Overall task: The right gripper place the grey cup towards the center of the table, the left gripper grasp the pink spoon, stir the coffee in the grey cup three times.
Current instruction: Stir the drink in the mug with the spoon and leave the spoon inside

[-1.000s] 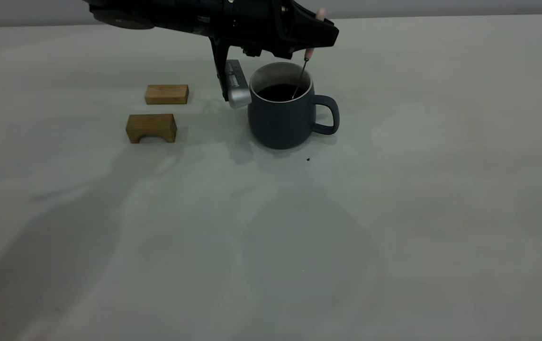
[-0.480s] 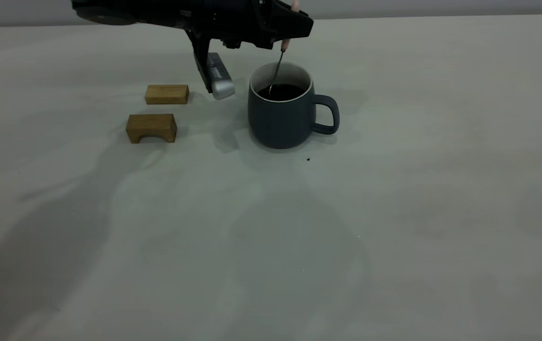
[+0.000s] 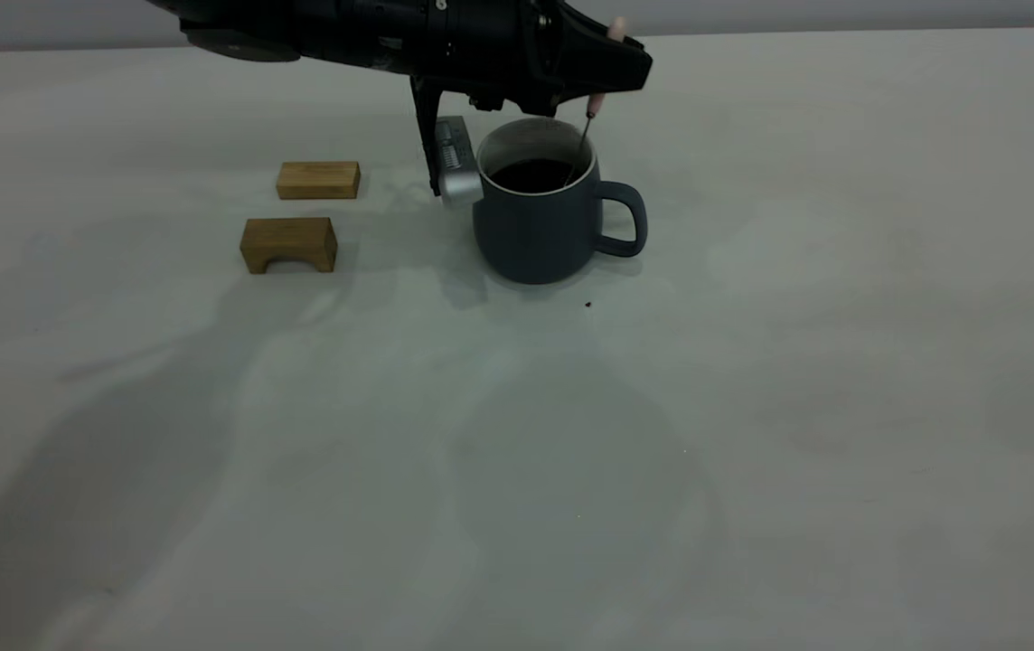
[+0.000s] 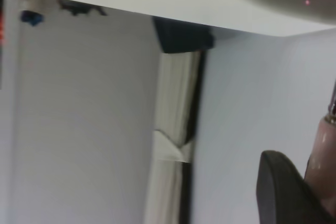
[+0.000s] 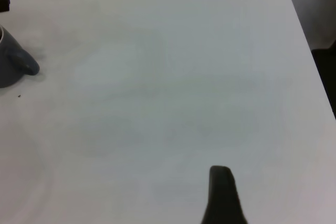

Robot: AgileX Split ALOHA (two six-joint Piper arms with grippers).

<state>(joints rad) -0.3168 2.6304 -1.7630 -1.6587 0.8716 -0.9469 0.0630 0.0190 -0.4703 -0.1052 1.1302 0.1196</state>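
Front overview; two close wrist views.

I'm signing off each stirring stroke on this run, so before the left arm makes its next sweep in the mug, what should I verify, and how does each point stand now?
1. Pink spoon held in the left gripper: ok, handle sticks out above and below the clamp.
2. Spoon end down in the coffee: ok, neck runs into the liquid near the handle side.
3. Grey cup upright on the table: ok.
4. Free silver finger clear of the cup's outer wall: cannot tell, it looks very close.
5. Spills around the cup: ok, only a black speck.
6. Right gripper clear: ok, far from the cup.
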